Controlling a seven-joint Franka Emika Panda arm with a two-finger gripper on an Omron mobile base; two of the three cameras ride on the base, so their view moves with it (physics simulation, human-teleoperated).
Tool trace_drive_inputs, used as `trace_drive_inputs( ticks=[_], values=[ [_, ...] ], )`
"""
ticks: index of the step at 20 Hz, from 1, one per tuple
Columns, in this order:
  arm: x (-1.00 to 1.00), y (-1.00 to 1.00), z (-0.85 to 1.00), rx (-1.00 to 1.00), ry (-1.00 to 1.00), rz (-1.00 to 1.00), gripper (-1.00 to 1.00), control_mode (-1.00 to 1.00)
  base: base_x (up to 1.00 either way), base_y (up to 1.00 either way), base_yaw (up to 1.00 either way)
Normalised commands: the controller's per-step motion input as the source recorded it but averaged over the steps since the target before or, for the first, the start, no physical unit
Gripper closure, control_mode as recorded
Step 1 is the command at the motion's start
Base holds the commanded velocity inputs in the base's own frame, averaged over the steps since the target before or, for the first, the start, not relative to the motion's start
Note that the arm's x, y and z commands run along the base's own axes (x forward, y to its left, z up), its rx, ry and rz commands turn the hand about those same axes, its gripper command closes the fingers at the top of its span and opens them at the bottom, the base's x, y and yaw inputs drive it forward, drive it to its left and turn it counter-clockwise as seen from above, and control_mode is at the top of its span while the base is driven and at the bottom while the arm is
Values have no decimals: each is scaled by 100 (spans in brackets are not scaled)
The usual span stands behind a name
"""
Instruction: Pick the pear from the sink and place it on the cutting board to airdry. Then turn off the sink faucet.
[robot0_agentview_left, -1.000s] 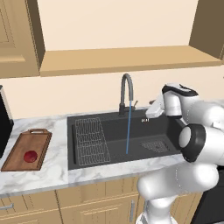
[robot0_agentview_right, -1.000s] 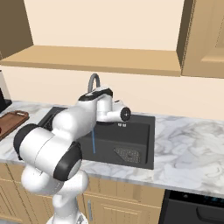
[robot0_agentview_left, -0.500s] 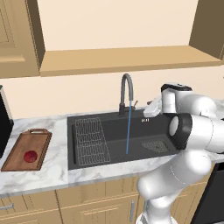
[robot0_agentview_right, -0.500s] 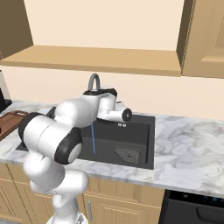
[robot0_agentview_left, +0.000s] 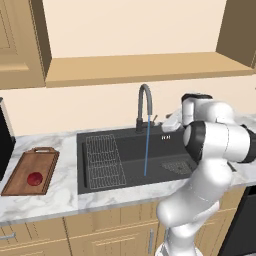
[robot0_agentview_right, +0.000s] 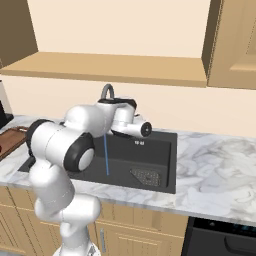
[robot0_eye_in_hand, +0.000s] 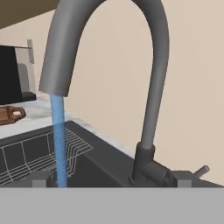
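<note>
The dark red pear (robot0_agentview_left: 34, 178) lies on the brown cutting board (robot0_agentview_left: 21, 172), on the counter left of the sink (robot0_agentview_left: 127, 150). From the gooseneck sink faucet (robot0_agentview_left: 144, 106) a blue stream of water (robot0_agentview_left: 146, 152) falls into the basin. My gripper (robot0_agentview_left: 164, 124) hovers just right of the faucet's base, level with it. In the hand view the faucet (robot0_eye_in_hand: 151, 92) rises close ahead. My gripper (robot0_eye_in_hand: 113, 181) is open, with nothing held and one of its fingertips (robot0_eye_in_hand: 41, 179) on each side of the base. The small side lever (robot0_eye_in_hand: 200, 170) sticks out at the right.
A wire rack (robot0_agentview_left: 102, 157) lies in the sink's left half and a square drain grate (robot0_agentview_left: 176, 167) sits at its right. A black appliance (robot0_agentview_left: 5, 145) stands at the far left of the counter. My elbow (robot0_agentview_right: 75, 150) hangs over the sink's front edge.
My arm has swung its elbow round and the hand has edged slightly toward the faucet's base. The jaws have stayed open, and the water still runs.
</note>
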Motion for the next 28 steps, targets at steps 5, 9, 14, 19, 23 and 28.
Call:
trace_drive_inputs(
  ticks=[5, 9, 14, 19, 23, 28],
  values=[
    [33, 0, -8, 2, 2, 0, -100, -100, 0, 0, 0],
    [24, 0, -15, 0, 0, 0, -100, -100, 0, 0, 0],
    [20, 0, -14, 0, 0, 0, -100, -100, 0, 0, 0],
    [22, 0, -15, 1, 0, 0, -100, -100, 0, 0, 0],
    [22, 0, -18, 1, 0, 0, -100, -100, 0, 0, 0],
    [29, 0, -9, 2, 0, 0, -100, -100, 0, 0, 0]
  ],
)
